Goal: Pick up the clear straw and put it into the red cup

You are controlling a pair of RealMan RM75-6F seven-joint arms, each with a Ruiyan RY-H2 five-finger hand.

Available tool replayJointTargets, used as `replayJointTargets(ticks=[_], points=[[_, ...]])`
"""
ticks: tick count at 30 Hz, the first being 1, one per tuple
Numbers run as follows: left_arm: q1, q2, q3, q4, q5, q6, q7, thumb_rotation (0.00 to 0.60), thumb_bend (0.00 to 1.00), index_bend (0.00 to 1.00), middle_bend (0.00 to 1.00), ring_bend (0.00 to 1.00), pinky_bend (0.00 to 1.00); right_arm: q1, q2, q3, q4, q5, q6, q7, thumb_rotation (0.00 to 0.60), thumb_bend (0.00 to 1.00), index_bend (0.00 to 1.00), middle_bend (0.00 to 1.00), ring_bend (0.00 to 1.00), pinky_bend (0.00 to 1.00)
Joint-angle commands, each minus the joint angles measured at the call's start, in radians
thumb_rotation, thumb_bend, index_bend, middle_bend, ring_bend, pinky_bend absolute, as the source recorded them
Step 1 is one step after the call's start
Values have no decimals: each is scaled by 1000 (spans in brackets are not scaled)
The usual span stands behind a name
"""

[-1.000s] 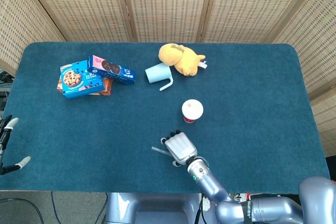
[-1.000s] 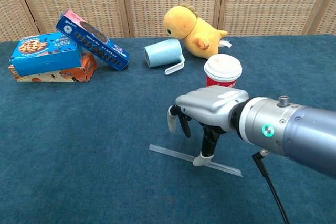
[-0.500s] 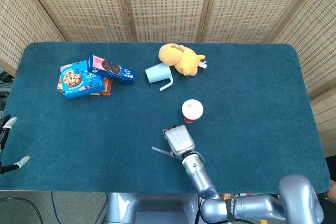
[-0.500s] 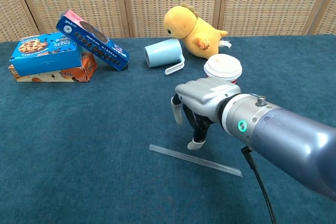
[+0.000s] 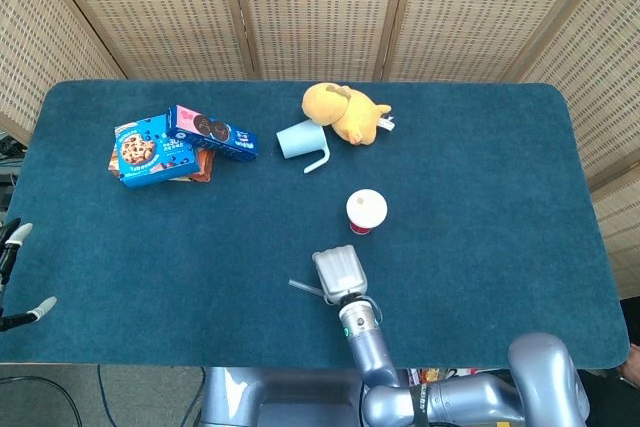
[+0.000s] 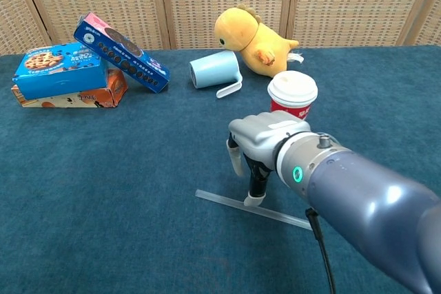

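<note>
The right hand [image 6: 256, 144] is down over the long clear plastic straw [image 6: 220, 200] at the near middle of the blue felt-covered table [image 5: 480, 167] — fingers pointing down, one pale fingertip [image 6: 252, 200] touching the straw near its middle. The straw lies flat on the cloth, running from near left to nearer right, and the hand has no hold of it; the fingers hang loosely apart with nothing between them. From the head view the hand shows as a grey block [image 5: 338, 272] with the straw's left end poking out beside it [image 5: 302, 288].

Just beyond the hand, a little to the right, stands the red paper cup with a white lid [image 6: 292, 95], upright — close to the hand but apart from it. Further back lies a pale blue plastic mug [image 6: 213, 71] on its side, and right behind it a yellow plush duck [image 6: 253, 38]. Far left sits a stack of blue and orange cookie boxes [image 6: 65, 70], the top one tilted.

The left hand [image 5: 14, 277] is off the table's near left edge, fingers apart, holding nothing.
</note>
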Motion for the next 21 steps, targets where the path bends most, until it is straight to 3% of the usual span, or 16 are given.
replayJointTargets(ticks=[1,21], points=[[-1,0,-1,0,-2,-1,-1,600,177,0,0,0,0,9,-21,25,-6,36,12,0,600,1,542,700,533,844],[-5,-1,-3,3,-12,-14,1,600,177,0,0,0,0,38,-117,59,123,58,24,62,600,128,542,698,534,845]])
